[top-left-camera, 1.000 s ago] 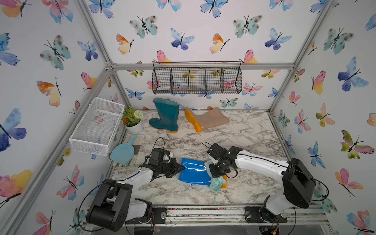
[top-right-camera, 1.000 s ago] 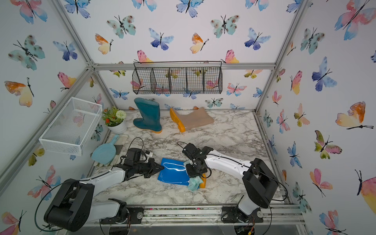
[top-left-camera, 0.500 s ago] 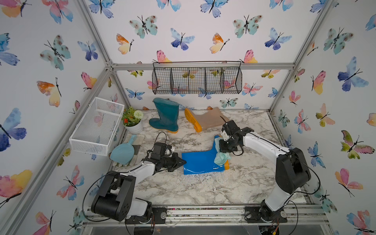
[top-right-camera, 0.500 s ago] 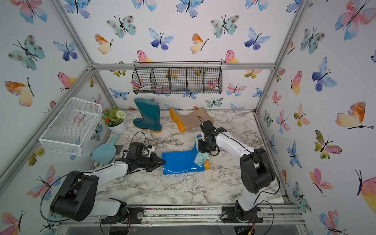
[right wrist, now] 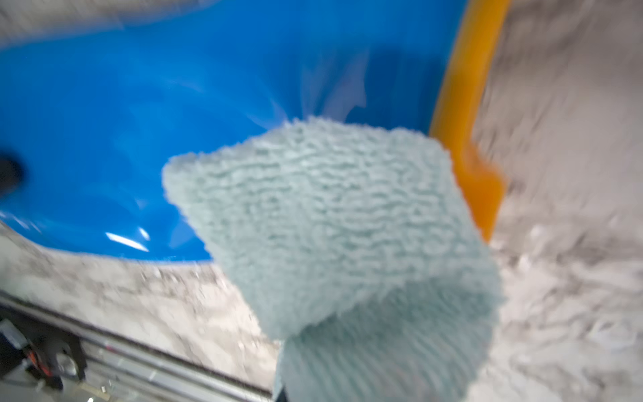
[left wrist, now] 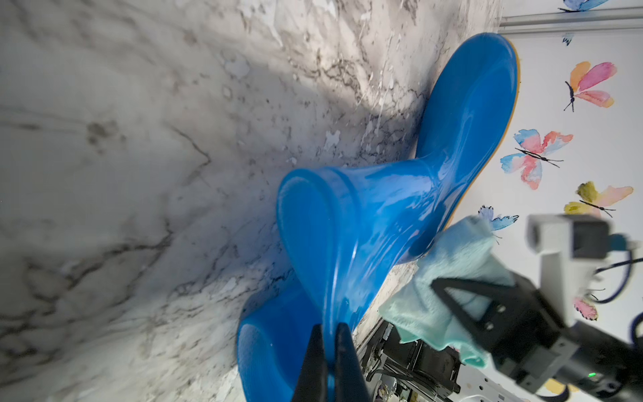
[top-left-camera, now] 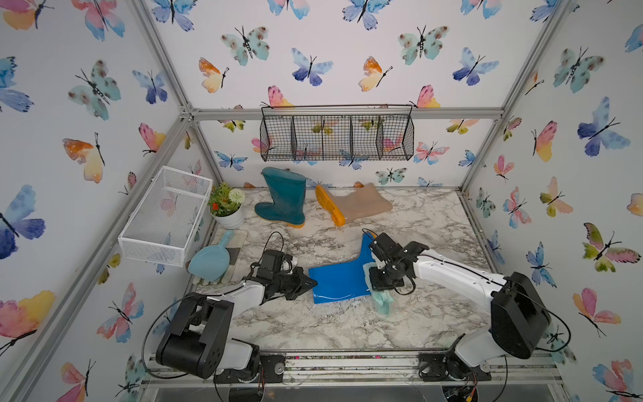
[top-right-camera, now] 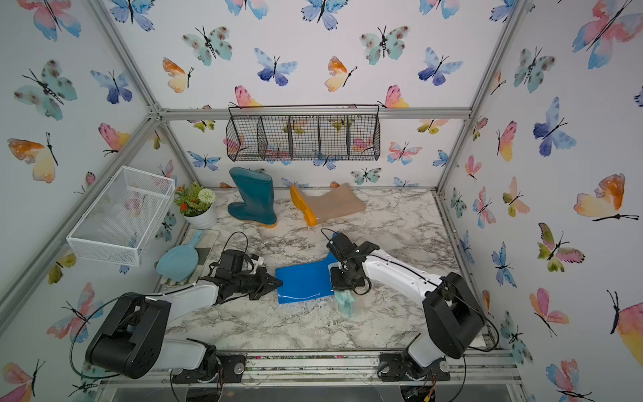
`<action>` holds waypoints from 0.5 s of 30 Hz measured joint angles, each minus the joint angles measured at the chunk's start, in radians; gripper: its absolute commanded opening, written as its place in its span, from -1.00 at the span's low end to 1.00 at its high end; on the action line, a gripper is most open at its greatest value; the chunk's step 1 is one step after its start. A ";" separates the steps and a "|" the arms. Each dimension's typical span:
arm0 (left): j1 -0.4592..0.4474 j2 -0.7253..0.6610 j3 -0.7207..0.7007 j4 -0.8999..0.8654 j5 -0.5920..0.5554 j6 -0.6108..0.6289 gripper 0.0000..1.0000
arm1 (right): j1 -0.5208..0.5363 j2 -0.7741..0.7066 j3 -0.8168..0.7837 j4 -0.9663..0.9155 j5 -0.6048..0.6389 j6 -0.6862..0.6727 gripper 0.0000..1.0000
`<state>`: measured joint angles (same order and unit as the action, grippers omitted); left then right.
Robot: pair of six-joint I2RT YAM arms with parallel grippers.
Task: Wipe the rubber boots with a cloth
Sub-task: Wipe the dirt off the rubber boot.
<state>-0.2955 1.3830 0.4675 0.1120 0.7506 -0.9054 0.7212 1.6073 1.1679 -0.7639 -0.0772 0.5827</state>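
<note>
Wiping pass on the blue boot (top-left-camera: pixel 339 282), by my reading; the teal boot (top-left-camera: pixel 282 198) (upright) and the beige boot (top-left-camera: pixel 355 205) (on its side) wait at the back of the table (top-left-camera: pixel 348 323), well apart from the work.

- Blue boot lies on its side mid-table, with the shaft opening toward the left arm and the toe pointing to the back wall.
- Left gripper (left wrist: pixel 330 329): jaws closed to a thin pinch on the wall of the shaft opening.
- Right gripper (top-left-camera: pixel 377 289): jaws closed on the cloth (top-left-camera: pixel 382 301), which is bunched. The fingers are hidden behind the cloth in the right wrist view. The cloth sits at the heel end, its tail hanging past the boot's near edge toward the marble.

Risks, as I judge them:
- The pinch holds only a glossy rim, so the drag of a stroke could pull it free or swing the boot about that one point.
- The bunched cloth gives a small wiping face, and part of it may brush the table rather than the boot.
- Pressing on the soft shaft may fold it.

Room:
- There is open marble between the boot and the front rail (top-left-camera: pixel 348 360), and more to the right of it.
- A stroke along the shaft heads toward the left gripper, so it should stop short.
- The scoop (top-left-camera: pixel 208 259) and flowerpot (top-left-camera: pixel 228 209) lie beyond the left arm, clear of the stroke.
</note>
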 measured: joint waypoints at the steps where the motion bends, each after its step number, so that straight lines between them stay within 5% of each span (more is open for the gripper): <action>1: 0.000 0.000 0.002 -0.002 0.002 0.000 -1.00 | -0.021 0.046 0.069 0.004 0.006 -0.021 -0.96; 10: -0.001 -0.045 -0.010 0.018 0.010 -0.021 -1.00 | -0.197 0.574 0.732 -0.094 0.019 -0.186 -0.95; 15: -0.001 -0.055 -0.035 0.050 0.006 -0.039 -1.00 | -0.155 0.505 0.623 -0.075 -0.013 -0.179 -0.95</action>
<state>-0.2966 1.3285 0.4328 0.1619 0.7563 -0.9443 0.5663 2.1128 1.7908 -0.8391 -0.0898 0.4034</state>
